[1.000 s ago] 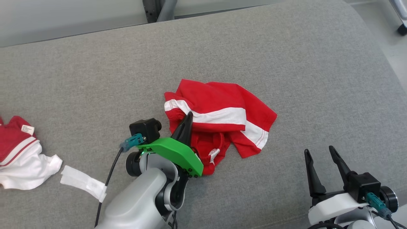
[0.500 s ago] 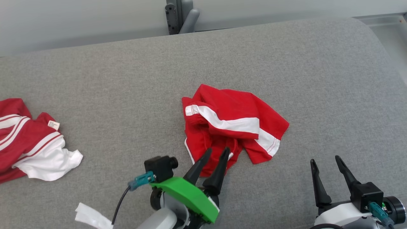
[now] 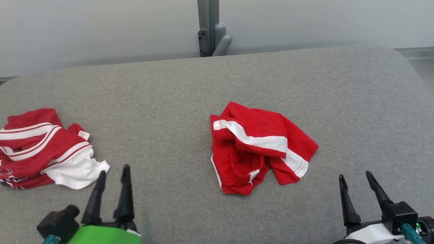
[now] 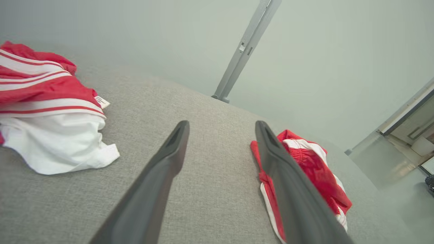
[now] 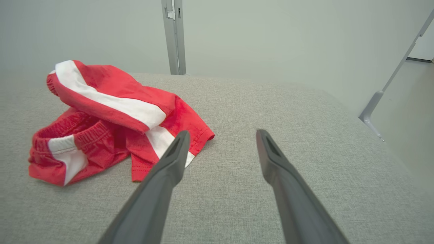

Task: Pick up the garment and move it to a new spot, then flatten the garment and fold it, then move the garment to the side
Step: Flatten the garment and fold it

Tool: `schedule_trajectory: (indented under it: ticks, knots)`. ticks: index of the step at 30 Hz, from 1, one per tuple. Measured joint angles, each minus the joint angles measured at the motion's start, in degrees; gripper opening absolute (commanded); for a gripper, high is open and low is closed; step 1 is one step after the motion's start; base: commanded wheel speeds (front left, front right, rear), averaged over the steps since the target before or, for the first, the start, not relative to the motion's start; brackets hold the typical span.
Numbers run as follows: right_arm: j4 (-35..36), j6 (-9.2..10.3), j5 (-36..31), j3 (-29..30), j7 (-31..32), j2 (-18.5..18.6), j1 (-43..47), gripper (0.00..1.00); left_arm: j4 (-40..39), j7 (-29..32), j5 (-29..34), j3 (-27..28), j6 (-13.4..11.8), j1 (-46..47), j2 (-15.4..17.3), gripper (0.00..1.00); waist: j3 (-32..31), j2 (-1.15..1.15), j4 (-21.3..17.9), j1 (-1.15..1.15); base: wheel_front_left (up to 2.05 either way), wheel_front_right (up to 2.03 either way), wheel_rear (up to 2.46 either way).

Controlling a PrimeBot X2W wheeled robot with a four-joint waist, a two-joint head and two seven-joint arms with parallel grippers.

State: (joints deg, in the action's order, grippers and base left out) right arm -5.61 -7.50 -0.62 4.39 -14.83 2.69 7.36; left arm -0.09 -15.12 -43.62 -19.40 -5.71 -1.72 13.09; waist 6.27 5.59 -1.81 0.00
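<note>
The crumpled red cloth shorts with a broad white stripe (image 3: 261,145) lie bunched in the middle of the grey fabric-covered surface (image 3: 162,98), with the elastic waistband on the near side. A red and white striped jersey (image 3: 44,149) lies well apart at the left. The left gripper (image 3: 114,170) and the right gripper (image 3: 354,175) both stand spread and empty, touching no cloth.

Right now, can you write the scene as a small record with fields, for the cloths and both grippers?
surface: grey padded top
centre: red shorts with white stripe, crumpled, not held
at left: red and white garment, bunched, near the left edge
left gripper: open, empty, touching no garment
right gripper: open, empty, right of the shorts
</note>
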Motion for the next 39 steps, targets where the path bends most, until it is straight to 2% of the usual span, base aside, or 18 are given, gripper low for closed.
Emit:
schedule_trajectory:
  ticks: [2, 6, 9, 14, 24, 29, 34, 37, 39]
  knots:
    - [0.55, 0.0, 0.0, -0.13, 0.01, 0.01, 0.2, 1.0, -0.14, 0.0, 3.65, 5.16, 1.89, -2.4, -0.05, 1.0, -0.35, 0.0, 0.6, 0.0, 0.0, 0.0, 0.0]
    - [1.25, 0.0, -0.05, -0.16, 0.01, -0.01, 0.59, 1.0, 0.12, -0.01, 12.22, 11.78, 6.6, -5.15, -0.22, 1.0, -0.99, 0.0, 1.76, 0.0, 0.0, 0.0, 0.0]
    - [1.31, 0.0, -0.19, 0.07, 0.01, 0.0, 0.69, 1.0, 1.44, 0.0, 18.22, 13.8, 9.96, -6.76, 0.08, 1.0, -1.48, 0.0, 2.53, 0.0, 0.0, 0.0, 0.0]
    - [-0.21, 0.0, 0.02, 1.59, 0.0, 0.01, 0.91, 1.0, 4.08, 0.0, 22.27, 15.77, 12.28, -9.21, -0.43, 1.0, -2.18, 0.0, 3.28, 0.0, 0.0, 0.0, 0.0]
    - [-3.68, 0.0, 2.27, 1.7, 0.0, 0.01, 1.74, 1.0, 5.78, 0.0, 22.92, 17.03, 13.11, -10.07, -1.25, 1.0, -2.58, 0.0, 3.32, 0.0, 0.0, 0.0, 0.0]
    - [-8.31, 0.0, 9.77, -0.25, -0.05, 0.1, -0.36, 1.0, 7.5, 1.04, 19.59, 14.68, 13.21, -8.12, -0.85, 1.0, -2.14, 0.0, 2.49, 0.0, 0.0, 0.0, 0.0]
    - [-9.29, 0.0, 17.45, -3.28, 8.31, -0.05, -6.72, 1.0, 7.44, 11.79, 16.97, 12.14, 12.63, 1.71, -0.77, 1.0, -0.17, 0.0, 2.0, 0.0, 0.0, 0.0, 0.0]
    - [-11.11, 0.0, 21.85, -3.27, 14.95, 0.0, -10.29, 1.0, 8.14, 21.3, 15.22, 9.39, 11.12, 8.75, -3.19, 1.0, 1.79, -0.01, 1.81, 0.0, 0.0, 0.0, 0.0]
    - [-13.26, 0.0, 22.19, -3.1, 18.01, -0.08, -12.02, 1.0, 9.99, 27.14, 15.19, 6.67, 10.06, 13.19, -5.12, 1.0, 3.01, -0.02, 1.74, 0.0, 0.0, 0.0, 0.0]
